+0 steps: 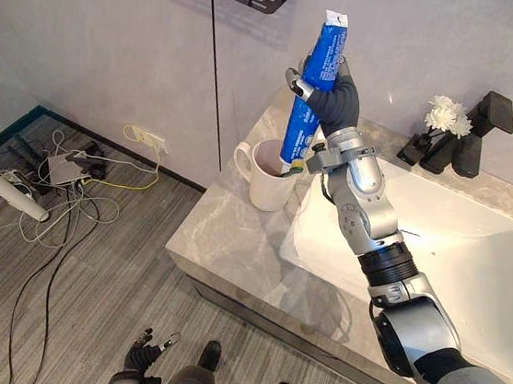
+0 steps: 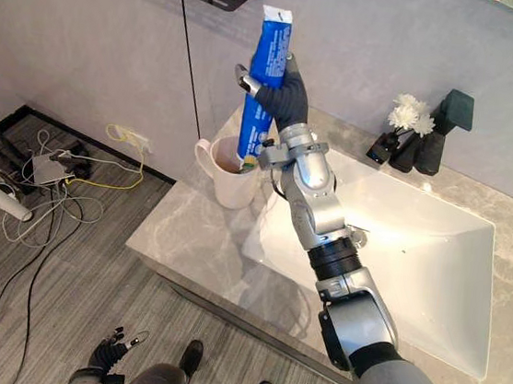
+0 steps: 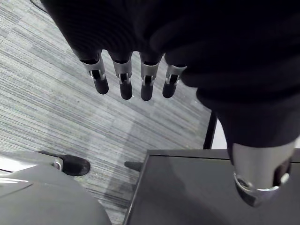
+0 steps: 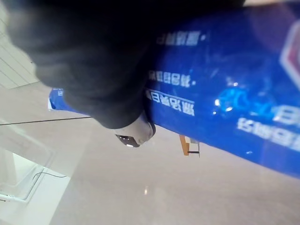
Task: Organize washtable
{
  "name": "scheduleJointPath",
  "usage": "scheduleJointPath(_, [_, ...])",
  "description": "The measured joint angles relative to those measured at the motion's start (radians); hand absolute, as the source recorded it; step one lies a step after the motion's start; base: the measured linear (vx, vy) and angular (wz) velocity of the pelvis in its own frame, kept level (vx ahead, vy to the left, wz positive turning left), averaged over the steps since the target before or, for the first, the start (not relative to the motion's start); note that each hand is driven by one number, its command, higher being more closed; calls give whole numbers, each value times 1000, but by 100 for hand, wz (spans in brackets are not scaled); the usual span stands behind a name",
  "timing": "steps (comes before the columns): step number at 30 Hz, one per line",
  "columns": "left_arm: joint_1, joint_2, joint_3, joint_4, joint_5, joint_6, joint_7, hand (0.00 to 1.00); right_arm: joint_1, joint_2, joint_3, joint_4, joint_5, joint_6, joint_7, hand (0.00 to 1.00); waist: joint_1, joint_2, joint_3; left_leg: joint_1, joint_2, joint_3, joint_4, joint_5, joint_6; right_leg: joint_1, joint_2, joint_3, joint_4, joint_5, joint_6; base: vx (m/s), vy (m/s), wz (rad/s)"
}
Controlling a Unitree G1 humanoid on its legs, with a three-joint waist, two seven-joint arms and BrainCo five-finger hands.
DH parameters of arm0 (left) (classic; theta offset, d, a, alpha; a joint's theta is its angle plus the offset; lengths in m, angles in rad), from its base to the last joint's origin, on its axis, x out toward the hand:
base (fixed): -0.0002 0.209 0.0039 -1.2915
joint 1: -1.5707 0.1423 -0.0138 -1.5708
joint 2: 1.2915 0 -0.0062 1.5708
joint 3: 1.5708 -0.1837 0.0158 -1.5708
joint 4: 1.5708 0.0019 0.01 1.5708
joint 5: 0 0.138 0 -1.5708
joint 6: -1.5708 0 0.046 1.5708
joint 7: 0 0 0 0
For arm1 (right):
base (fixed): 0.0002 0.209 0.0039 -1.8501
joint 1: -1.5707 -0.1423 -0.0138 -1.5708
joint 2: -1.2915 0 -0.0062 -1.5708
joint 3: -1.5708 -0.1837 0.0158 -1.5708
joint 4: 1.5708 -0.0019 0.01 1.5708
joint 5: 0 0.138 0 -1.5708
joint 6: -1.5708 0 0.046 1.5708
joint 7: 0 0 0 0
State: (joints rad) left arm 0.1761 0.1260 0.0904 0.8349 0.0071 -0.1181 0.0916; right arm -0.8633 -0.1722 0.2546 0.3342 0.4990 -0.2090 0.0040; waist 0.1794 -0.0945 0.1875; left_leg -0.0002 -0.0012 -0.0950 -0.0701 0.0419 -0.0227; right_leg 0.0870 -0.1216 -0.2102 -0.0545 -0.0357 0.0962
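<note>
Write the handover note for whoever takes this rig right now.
Right hand: shut on the tall blue toothpaste tube, held upright with its lower end at the mouth of the white ceramic mug.
Left hand: open, hanging low over the floor, holding nothing.
The mug stands on the grey marble countertop, beside the white sink.
Done: tube grasped and positioned at the mug.
Left: lower it in and let go; it will probably lean on the rim.
</note>
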Motion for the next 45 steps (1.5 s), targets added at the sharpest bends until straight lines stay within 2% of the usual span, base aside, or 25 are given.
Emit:
scheduleJointPath(26, [0,2,-3,1,-14,0,-3,0,27,17,-1,39,-85,2,-23,100,1,-2,0,0,-1,-14,1,0,0,13,0,-17,0,0,0,-5,-2,1])
scheduleJointPath(27, [0,3,-5,1,-14,0,-3,0,27,17,-1,44,-88,2,-23,0,1,-2,0,0,-1,-14,1,0,0,13,0,-17,0,0,0,0,0,0])
scheduleJointPath(31, [0,5,-9,1,-14,0,-3,0,29,17,-1,46,-109,20,-24,0,1,-2,0,0,0,-14,1,0,0,13,0,-17,0,0,0,0,0,0])
scheduleJointPath(45, [1,5,-9,1,-16,0,-3,0,30,31,-2,43,-113,20,-25,0,0,-4,0,2,0,-13,1,0,0,14,-1,-16,0,0,0,0,0,0])
